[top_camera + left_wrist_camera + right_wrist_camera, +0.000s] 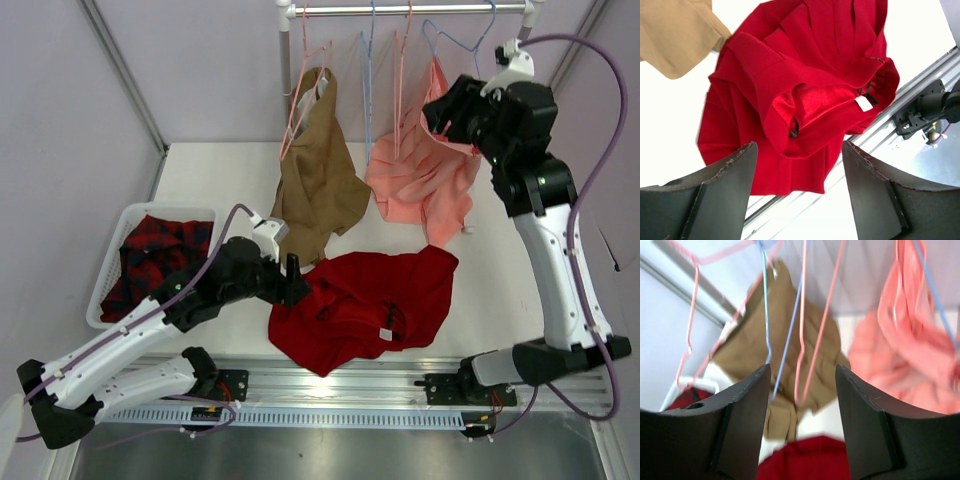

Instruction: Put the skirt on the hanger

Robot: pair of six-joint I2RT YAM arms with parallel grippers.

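The deep-red skirt point(365, 300) lies crumpled on the white table near its front edge, its shiny lining and white label point(864, 103) turned up. My left gripper point(293, 280) hangs open just over the skirt's point(790, 75) left edge, fingers apart with nothing between them point(799, 146). The pale-pink hanger point(403, 80) hangs bare on the rack. My right gripper point(437, 108) is raised beside it and open. In the right wrist view the hanger's lower corner point(801, 390) shows between the fingers point(802, 369), beyond their tips; I cannot tell whether it touches them.
On the rack bar point(400, 10) hang a tan garment point(315, 180) on a pink hanger, a bare light-blue hanger point(368, 90) and a salmon-pink garment point(425, 175). A white basket point(108, 262) with a plaid garment stands at the left. A metal rail point(350, 385) runs along the front.
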